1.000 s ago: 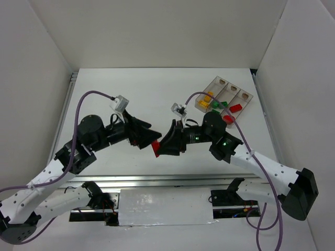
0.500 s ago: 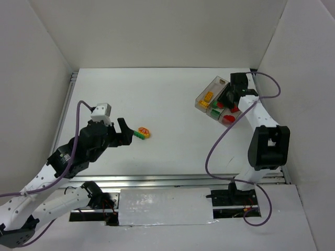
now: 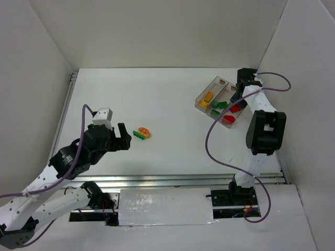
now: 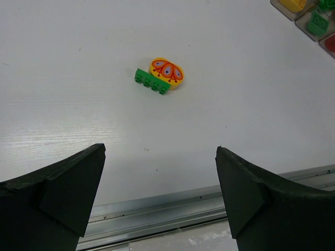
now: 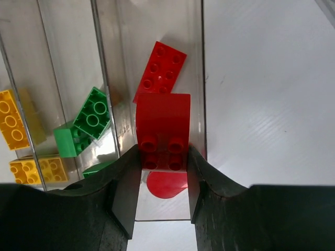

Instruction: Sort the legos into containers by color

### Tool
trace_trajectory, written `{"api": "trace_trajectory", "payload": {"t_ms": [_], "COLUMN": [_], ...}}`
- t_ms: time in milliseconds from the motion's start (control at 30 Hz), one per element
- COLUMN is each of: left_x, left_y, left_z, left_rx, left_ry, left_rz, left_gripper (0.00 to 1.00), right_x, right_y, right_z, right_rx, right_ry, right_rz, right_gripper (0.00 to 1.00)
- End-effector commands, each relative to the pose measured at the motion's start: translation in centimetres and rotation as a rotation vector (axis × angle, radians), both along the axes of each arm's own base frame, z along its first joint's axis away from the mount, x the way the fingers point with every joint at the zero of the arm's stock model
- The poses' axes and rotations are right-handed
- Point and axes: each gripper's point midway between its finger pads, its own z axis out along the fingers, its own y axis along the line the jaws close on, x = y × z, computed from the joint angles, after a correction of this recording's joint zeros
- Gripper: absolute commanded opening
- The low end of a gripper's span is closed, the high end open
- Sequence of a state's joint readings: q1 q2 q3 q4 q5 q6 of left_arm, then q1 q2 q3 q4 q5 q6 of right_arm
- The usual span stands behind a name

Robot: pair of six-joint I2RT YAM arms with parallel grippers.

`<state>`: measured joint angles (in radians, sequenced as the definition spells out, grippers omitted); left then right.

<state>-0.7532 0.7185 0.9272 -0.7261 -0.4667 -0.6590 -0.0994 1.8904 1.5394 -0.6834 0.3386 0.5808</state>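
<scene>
- Right gripper (image 5: 163, 157) pinches red brick (image 5: 163, 123) over tray (image 5: 202, 78), above end compartment (image 5: 157, 26), next to the one with greens. Depth inside walls: cannot tell.
- Centre brick between that compartment's walls and keep it clear of the divider.
- Lower toward flat red brick (image 5: 159, 70) lying inside, then release.
- Left gripper (image 4: 159, 151) spread wide, empty, well apart from tray.
- Green brick (image 4: 151, 82) and yellow-orange rounded piece (image 4: 167, 71) lie touching, well apart from tray. Take these next, one at a time.
</scene>
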Motion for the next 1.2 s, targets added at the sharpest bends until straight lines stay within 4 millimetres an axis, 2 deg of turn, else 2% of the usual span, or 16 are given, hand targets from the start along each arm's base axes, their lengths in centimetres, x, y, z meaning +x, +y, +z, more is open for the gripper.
{"api": "trace_trajectory", "payload": {"t_ms": [0, 67, 167, 300, 333, 433, 467, 500, 533, 567, 667, 700, 767, 800, 900, 1167], "left_x": [0.3, 0.5, 0.8, 1.1, 1.2, 1.3, 1.4, 1.6, 1.6, 1.4, 0.9, 0.8, 0.4, 0.1, -0.2, -0.6], "left_y": [0.0, -0.1, 0.0, 0.6, 0.7, 1.5, 1.8, 2.4, 2.8, 3.3, 4.7, 5.0, 5.8, 6.1, 6.3, 5.8], "left_z": [0.3, 0.2, -0.8, -2.5, -3.0, -3.5, -3.5, -3.5, -3.5, -3.6, -2.9, -2.7, -2.1, -1.6, -1.1, -2.0], "left_rx": [-0.007, -0.010, -0.002, 0.025, 0.022, 0.006, 0.001, -0.022, -0.023, -0.025, -0.076, -0.095, -0.116, -0.120, -0.109, -0.074], "left_ry": [-0.011, -0.006, 0.024, 0.081, 0.095, 0.101, 0.101, 0.099, 0.105, 0.115, 0.101, 0.092, 0.059, 0.043, 0.036, 0.055], "left_rz": [0.010, 0.021, 0.061, 0.142, 0.166, 0.248, 0.271, 0.331, 0.359, 0.386, 0.469, 0.487, 0.506, 0.498, 0.469, 0.388], "left_gripper": [1.00, 0.99, 1.00, 1.00, 1.00, 0.99, 0.99, 0.99, 1.00, 0.99, 1.00, 0.99, 1.00, 0.99, 1.00, 0.99], "right_x": [0.7, 0.7, 0.5, 0.2, 0.1, -0.2, -0.2, -1.5, -2.2, -3.8, -7.1, -8.7, -9.3, -10.2, -10.4, -8.8], "right_y": [-1.1, -0.9, -0.6, 0.8, 1.5, 8.9, 14.3, 16.8, 19.9, 25.7, 34.1, 38.1, 41.7, 44.0, 47.7, 51.2], "right_z": [2.3, 2.6, 3.0, 4.1, 5.6, 8.6, 9.8, 10.2, 10.4, 10.2, 9.1, 7.9, 7.8, 4.5, 1.1, -3.7], "right_rx": [-0.039, -0.028, -0.014, 0.009, 0.005, 0.018, 0.038, 0.034, 0.053, 0.119, 0.258, 0.277, 0.245, 0.205, 0.117, -0.037], "right_ry": [-0.039, -0.050, -0.070, -0.100, -0.139, -0.253, -0.319, -0.342, -0.370, -0.402, -0.381, -0.342, -0.313, -0.230, -0.122, -0.020], "right_rz": [-0.030, -0.026, -0.022, 0.012, 0.034, 0.274, 0.413, 0.525, 0.632, 0.827, 1.128, 1.252, 1.327, 1.390, 1.470, 1.502], "right_gripper": [0.42, 0.70, 0.98, 1.00, 1.00, 1.00, 1.00, 1.00, 1.00, 1.00, 1.00, 1.00, 1.00, 1.00, 1.00, 0.99]}}
